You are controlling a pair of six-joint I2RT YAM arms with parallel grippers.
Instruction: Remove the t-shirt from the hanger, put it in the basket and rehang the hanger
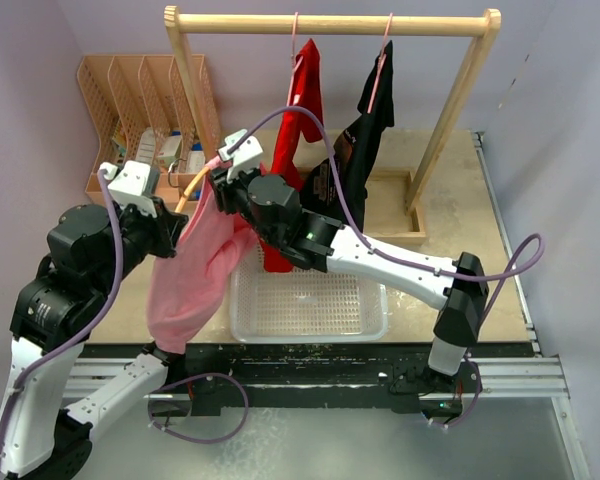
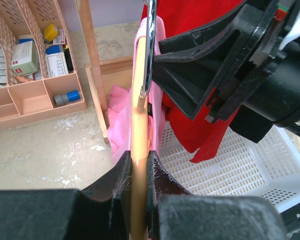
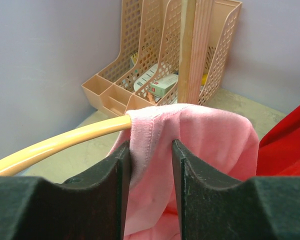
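Observation:
A pink t-shirt (image 1: 195,280) hangs from an orange hanger (image 1: 185,190) held in the air over the table's left side. My left gripper (image 1: 175,225) is shut on the hanger's bar (image 2: 139,110), below its metal hook (image 2: 149,45). My right gripper (image 1: 225,190) is at the hanger's other shoulder. In the right wrist view its fingers (image 3: 119,165) straddle and are closing on the pink t-shirt (image 3: 210,135) where the hanger tube (image 3: 55,142) enters the fabric. The pink cloth also shows in the left wrist view (image 2: 121,100).
A white perforated basket (image 1: 380,300) sits at the table's front, under the arms. A wooden rack (image 1: 330,20) behind carries a red shirt (image 1: 305,100) and a black shirt (image 1: 365,140). A peach organizer (image 1: 140,110) stands at the back left.

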